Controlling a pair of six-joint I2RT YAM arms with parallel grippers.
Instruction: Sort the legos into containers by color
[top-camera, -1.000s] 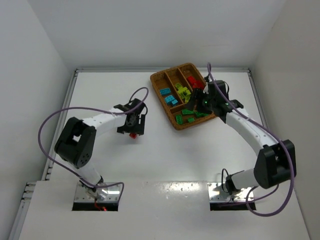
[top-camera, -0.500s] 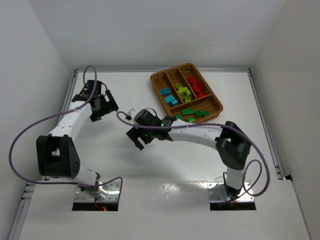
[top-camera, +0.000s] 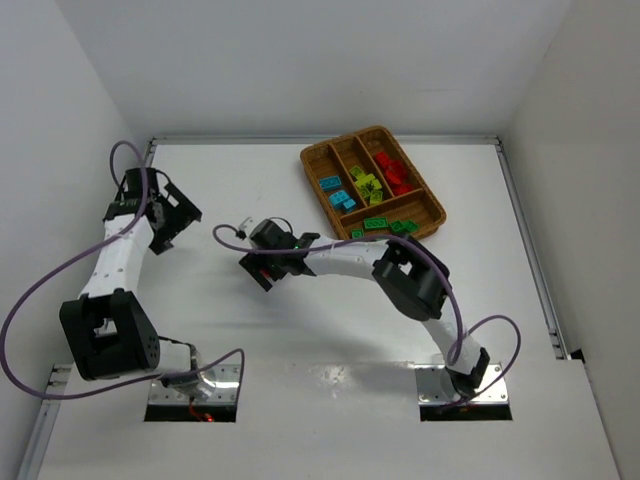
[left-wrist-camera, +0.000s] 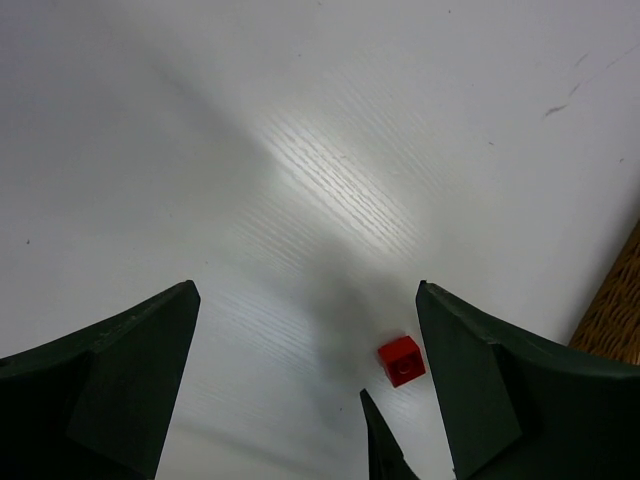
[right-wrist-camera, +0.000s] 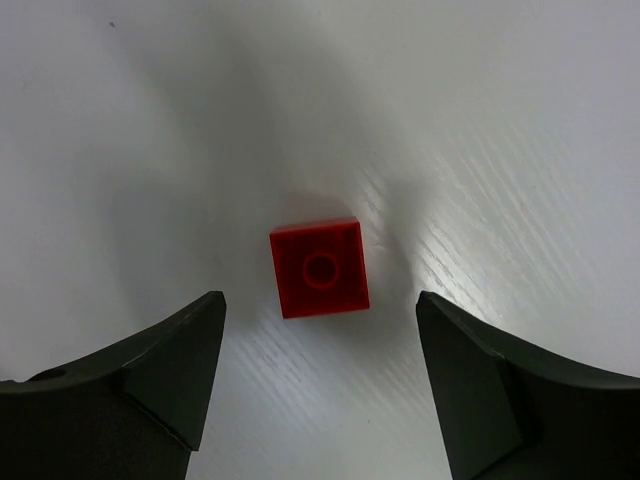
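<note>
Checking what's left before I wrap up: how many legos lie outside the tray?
1: a red brick on the table, between the right gripper's open jaws, untouched. The arms may hide others.

The white desk (top-camera: 300, 330) carries a brown wicker tray (top-camera: 341, 139), set well beyond the right tool (top-camera: 258, 270) and off to that tool's right. One red lego (right-wrist-camera: 320, 268) lies flat on the bare desk directly beneath the right tool, between its spread fingers and touching neither. From the left tool (left-wrist-camera: 305, 290), well apart, the lego lies toward its right-hand finger, with the tray's edge further that way.
</note>
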